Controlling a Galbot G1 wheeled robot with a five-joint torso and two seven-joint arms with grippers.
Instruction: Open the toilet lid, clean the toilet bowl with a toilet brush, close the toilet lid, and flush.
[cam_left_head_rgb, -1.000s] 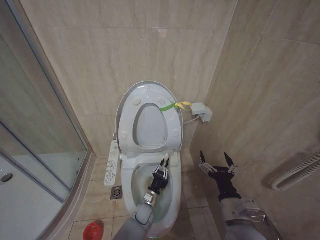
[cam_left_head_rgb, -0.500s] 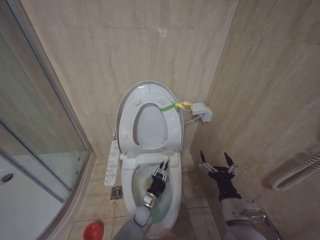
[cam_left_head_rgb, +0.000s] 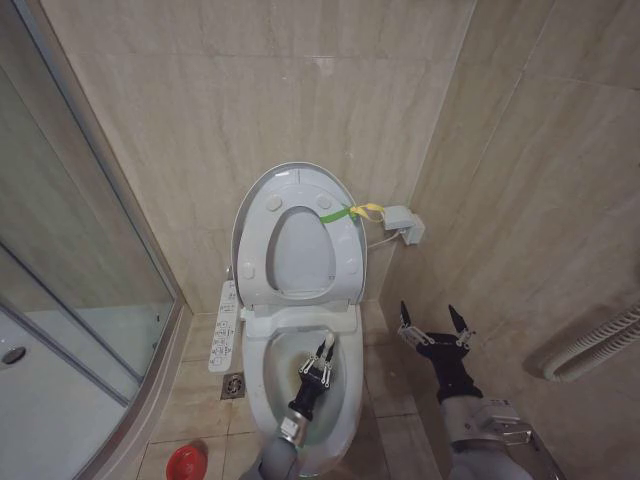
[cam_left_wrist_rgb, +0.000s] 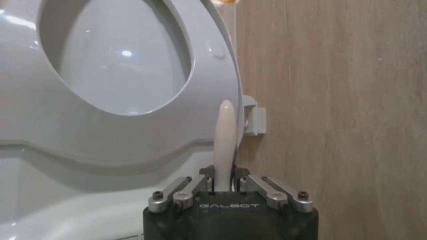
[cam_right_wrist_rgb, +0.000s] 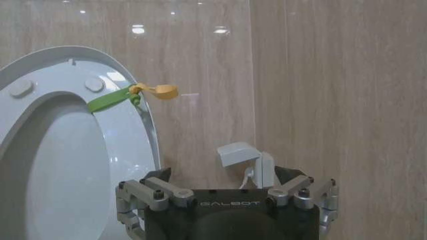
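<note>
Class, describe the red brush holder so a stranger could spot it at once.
Start at the white toilet bowl by the tiled wall. On the floor at its left, near the shower glass, stands the brush holder: a small round cup, the only red thing there.

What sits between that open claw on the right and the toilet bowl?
Nothing but bare floor tile. In the head view, the right tool hangs open beside the toilet bowl, apart from it, while the left tool grips the toilet brush above the bowl.

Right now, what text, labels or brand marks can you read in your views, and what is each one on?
"GALBOT": on the black body of the left gripper, which holds the toilet brush.
"GALBOT": on the black body of the right gripper, beside the toilet.
Button panel on the toilet bowl: markings too small to read.
</note>
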